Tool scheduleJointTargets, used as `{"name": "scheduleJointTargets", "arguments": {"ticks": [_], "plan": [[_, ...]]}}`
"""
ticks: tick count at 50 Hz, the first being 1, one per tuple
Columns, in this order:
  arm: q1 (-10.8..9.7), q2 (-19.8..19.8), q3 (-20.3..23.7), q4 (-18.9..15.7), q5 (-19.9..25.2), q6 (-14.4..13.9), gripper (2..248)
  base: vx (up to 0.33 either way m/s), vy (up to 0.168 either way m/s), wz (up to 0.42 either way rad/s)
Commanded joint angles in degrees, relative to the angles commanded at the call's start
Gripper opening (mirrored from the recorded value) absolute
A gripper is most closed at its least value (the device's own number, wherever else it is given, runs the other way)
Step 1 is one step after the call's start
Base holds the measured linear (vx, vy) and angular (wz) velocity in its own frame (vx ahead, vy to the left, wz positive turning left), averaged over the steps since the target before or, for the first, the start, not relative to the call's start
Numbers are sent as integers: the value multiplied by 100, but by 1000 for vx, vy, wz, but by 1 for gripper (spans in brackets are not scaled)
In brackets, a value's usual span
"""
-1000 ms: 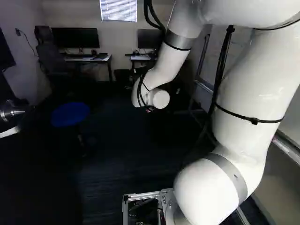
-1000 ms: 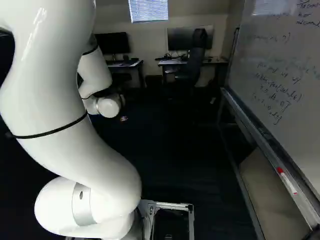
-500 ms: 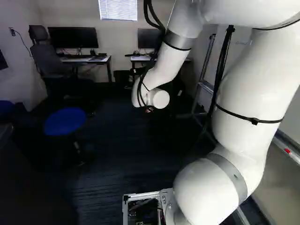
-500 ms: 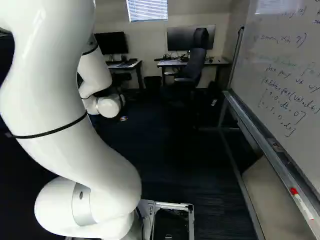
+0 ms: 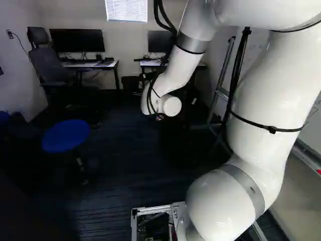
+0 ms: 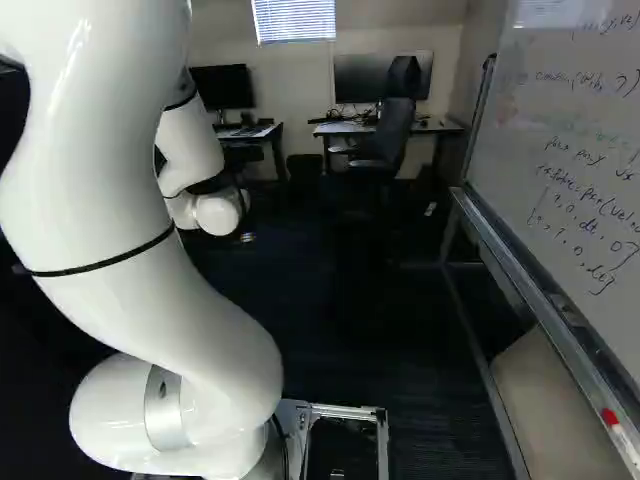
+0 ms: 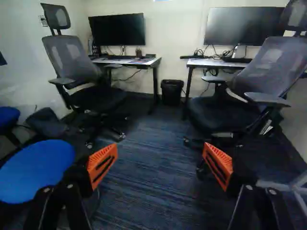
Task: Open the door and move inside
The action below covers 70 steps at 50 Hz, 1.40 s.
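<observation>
Door: not visible in any view; its bearing cannot be given, nor its handle type confirmed. Jaws: released and spread wide, orange pads [image 7: 102, 165] facing each other, nothing between them. With furniture at 11 to 1 o'clock of the wrist, the opening step is judged complete, leaving the drive inward. Should the door need handling again, expect a heavy, rigid panel bound to its hinge arc; any lever would probably be smooth and prone to slip. Recommended hold: near the lever's free end, for leverage, with the pads square to it. Base travel should follow the swing, as a straight pull could bind or slide off. Hazards: blue stool [image 7: 38, 167] at 10 o'clock of the wrist, judged light and easily shoved; whiteboard [image 6: 560, 150] at 2 o'clock of the base, its rail [image 6: 545, 318] judged stiff and unforgiving to the arm [image 6: 110, 200].
</observation>
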Motion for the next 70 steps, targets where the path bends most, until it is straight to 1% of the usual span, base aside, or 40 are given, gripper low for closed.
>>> {"name": "scheduleJointTargets", "arguments": {"ticks": [43,57,70], "plan": [[-20,26,29,-3,-2,0,247,-1,0,0],[-119,157,178,-20,-15,0,247,0,0,0],[-289,381,433,-50,-36,0,247,0,0,0]]}}
